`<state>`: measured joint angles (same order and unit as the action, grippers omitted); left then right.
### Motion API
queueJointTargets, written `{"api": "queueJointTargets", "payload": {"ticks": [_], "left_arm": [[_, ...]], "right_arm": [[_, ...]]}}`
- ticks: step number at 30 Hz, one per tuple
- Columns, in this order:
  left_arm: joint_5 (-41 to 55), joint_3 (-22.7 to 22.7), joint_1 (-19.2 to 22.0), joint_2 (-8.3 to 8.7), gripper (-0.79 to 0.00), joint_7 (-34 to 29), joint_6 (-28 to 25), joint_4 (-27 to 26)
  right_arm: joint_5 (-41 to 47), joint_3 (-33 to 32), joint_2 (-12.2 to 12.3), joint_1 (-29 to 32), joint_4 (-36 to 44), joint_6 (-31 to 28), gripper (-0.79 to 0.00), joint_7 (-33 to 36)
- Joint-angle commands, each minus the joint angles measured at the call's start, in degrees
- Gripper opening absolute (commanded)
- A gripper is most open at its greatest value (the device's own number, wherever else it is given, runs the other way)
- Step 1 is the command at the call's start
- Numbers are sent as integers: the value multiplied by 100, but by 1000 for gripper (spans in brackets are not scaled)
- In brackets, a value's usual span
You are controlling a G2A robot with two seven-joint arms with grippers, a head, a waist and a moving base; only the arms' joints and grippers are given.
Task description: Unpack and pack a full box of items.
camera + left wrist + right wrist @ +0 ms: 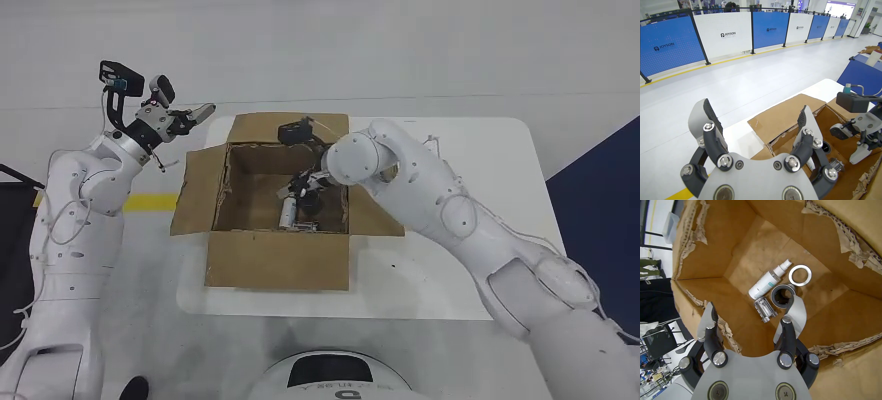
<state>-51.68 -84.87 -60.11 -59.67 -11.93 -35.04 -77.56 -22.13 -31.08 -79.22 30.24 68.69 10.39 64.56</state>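
Unpacking seems in hand: the right claw, open and empty, hangs inside the box on the tabletop, over a spray bottle, metal ring and ribbed sleeve. Next it must lower and close on one. The left claw hangs open beside the box.

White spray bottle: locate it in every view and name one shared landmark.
Top view: bottle on the cardboard box floor.
Left wrist view: bottle partly hidden, beside the ribbed metal cylinder.
Right wrist view: bottle beside that cylinder and the metal ring.
Shared landmark: the cardboard box.
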Motion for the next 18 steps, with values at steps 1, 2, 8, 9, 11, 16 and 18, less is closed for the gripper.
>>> {"api": "queueJointTargets", "payload": {"ticks": [1,2,8,9,11,16,18], "left_arm": [[0,0,0,0,0,0,0,0],[0,0,0,0,0,0,0,0],[0,0,0,0,0,0,0,0],[0,0,0,0,0,0,0,0],[0,0,0,0,0,0,0,0],[0,0,0,0,0,0,0,0],[0,0,0,0,0,0,0,0]], "right_arm": [[-147,167,-83,-89,-207,113,-425,57],[-223,255,-128,-131,-320,163,-425,100],[-435,495,-358,-359,-813,349,-446,111],[-467,521,-389,-379,-860,386,-443,115],[-495,556,-442,-402,-954,418,-440,128],[-528,655,-578,-426,-1279,423,-459,207],[-521,681,-634,-449,-1419,390,-453,247]]}}
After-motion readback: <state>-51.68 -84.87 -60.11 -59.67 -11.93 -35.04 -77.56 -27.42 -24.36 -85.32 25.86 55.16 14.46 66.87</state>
